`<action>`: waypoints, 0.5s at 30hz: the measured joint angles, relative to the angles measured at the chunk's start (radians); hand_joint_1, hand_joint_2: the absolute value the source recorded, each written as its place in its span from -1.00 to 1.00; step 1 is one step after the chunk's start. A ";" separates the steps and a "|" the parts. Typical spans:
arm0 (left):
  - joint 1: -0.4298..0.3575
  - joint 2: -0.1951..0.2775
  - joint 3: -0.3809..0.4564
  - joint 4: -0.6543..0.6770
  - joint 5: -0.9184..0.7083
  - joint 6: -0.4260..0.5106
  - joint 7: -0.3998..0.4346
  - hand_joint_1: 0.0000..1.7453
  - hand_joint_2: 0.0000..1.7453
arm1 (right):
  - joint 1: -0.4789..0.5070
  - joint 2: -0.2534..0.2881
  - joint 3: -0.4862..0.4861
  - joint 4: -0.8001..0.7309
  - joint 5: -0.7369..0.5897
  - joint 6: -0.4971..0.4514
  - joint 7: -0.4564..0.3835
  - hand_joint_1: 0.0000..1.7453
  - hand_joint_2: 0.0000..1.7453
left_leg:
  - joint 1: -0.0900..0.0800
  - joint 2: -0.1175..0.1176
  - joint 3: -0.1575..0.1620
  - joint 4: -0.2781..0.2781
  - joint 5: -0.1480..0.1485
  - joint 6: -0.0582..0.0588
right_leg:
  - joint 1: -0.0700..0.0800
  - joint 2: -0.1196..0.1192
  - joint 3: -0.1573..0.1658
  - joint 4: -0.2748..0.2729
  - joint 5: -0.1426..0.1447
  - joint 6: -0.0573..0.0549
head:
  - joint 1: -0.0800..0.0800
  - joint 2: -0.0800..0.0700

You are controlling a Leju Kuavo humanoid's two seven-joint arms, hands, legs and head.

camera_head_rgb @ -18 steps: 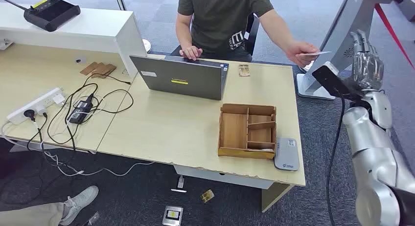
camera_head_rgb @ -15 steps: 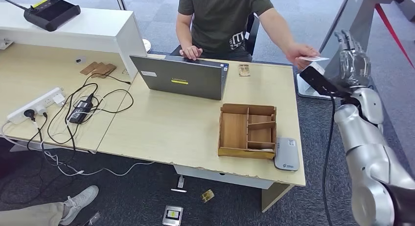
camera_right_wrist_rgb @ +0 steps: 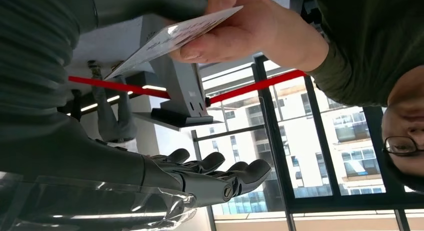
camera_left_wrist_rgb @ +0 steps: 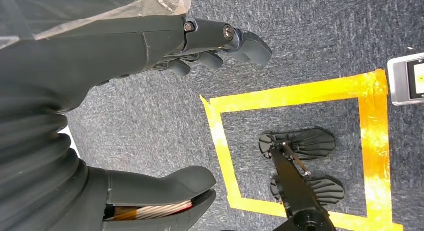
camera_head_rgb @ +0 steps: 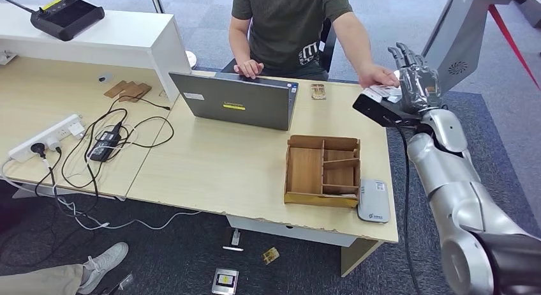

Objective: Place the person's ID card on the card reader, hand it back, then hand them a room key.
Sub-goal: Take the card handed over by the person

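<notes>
The right hand (camera_head_rgb: 418,84) is raised at the far right corner of the desk (camera_head_rgb: 242,167), fingers (camera_right_wrist_rgb: 220,178) spread apart and holding nothing; in the right wrist view the thumb and fingers are seen wide apart with the ID card (camera_right_wrist_rgb: 172,38) between them but not touched by either. The card is pinched in the person's hand (camera_head_rgb: 377,76), which is extended over the desk corner just beside the right hand; contact between card and robot hand cannot be confirmed from the head view. The left hand (camera_left_wrist_rgb: 150,91) is seen hanging above grey carpet, fingers loosely extended and apart from the thumb, with nothing held. Below it a yellow tape square (camera_left_wrist_rgb: 295,151) is marked on the floor. On the desk, the card reader (camera_head_rgb: 374,200) is located at the near right edge, touching the right side of a wooden tray (camera_head_rgb: 322,170) divided into compartments. A laptop (camera_head_rgb: 236,102) stands open in front of the seated person (camera_head_rgb: 290,23), whose other hand rests at its far edge. A power strip (camera_head_rgb: 48,136) and tangled cables (camera_head_rgb: 108,142) are noted on the left portion of the desk, and a black remote controller on the white shelf beyond.
</notes>
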 joint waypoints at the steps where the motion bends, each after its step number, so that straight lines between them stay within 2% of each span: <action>1: 0.000 0.000 0.000 0.000 0.000 0.000 0.000 -1.00 1.00 | 0.000 0.003 0.004 0.003 0.000 0.008 0.002 1.00 1.00 | 0.000 0.000 0.000 0.000 0.000 0.000 | 0.000 0.000 0.000 0.000 0.000 0.000 | 0.000 0.000; 7: -0.001 0.000 0.000 0.000 -0.002 0.000 0.000 -1.00 1.00 | -0.004 0.009 0.017 0.021 -0.010 0.056 0.005 1.00 1.00 | 0.000 0.000 0.000 0.000 0.000 0.000 | 0.000 0.000 0.000 0.000 0.000 0.000 | 0.000 0.000; 15: -0.001 0.000 0.000 0.000 -0.004 0.000 -0.006 -1.00 1.00 | -0.006 0.009 0.021 0.034 -0.019 0.066 0.002 1.00 1.00 | 0.000 0.000 0.000 0.000 0.000 0.000 | 0.000 0.000 0.000 0.000 0.000 0.000 | 0.000 0.000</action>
